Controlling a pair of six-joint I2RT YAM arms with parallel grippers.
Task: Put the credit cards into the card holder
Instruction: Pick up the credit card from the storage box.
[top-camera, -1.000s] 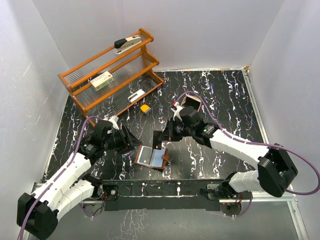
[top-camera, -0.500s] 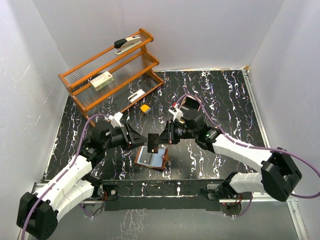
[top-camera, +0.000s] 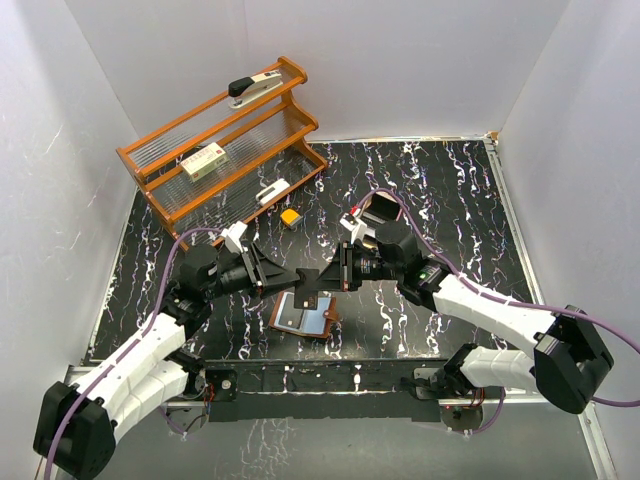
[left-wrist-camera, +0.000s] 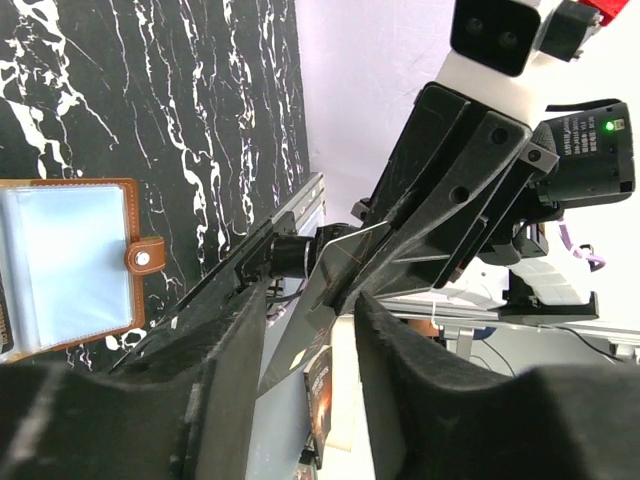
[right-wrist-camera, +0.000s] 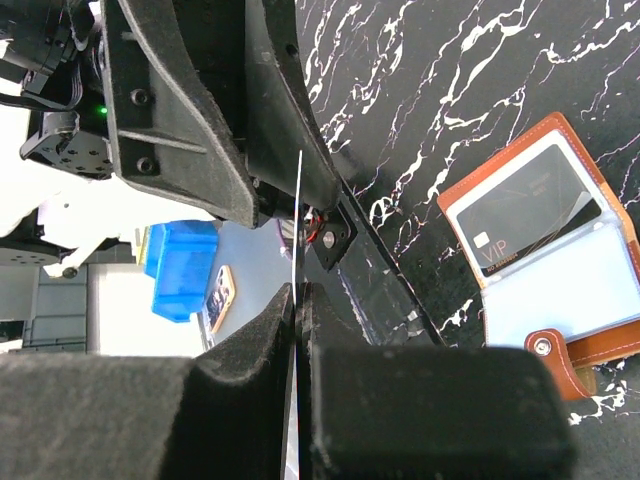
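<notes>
The card holder lies open on the black marbled table, brown leather with clear pockets. A dark credit card marked VIP sits in one pocket. Above the holder, my right gripper is shut on another credit card, which shows edge-on as a thin line. My left gripper faces it, open. The free end of the card slants between its two fingers, and a gap shows beside the right finger.
An orange wooden rack stands at the back left with a stapler and a small box on it. A yellow block lies in front of it. A brown tray sits behind my right wrist. White walls surround the table.
The two arms have come together above the card holder. The left gripper moved in to the card in the right gripper, and its jaws have narrowed around it.
</notes>
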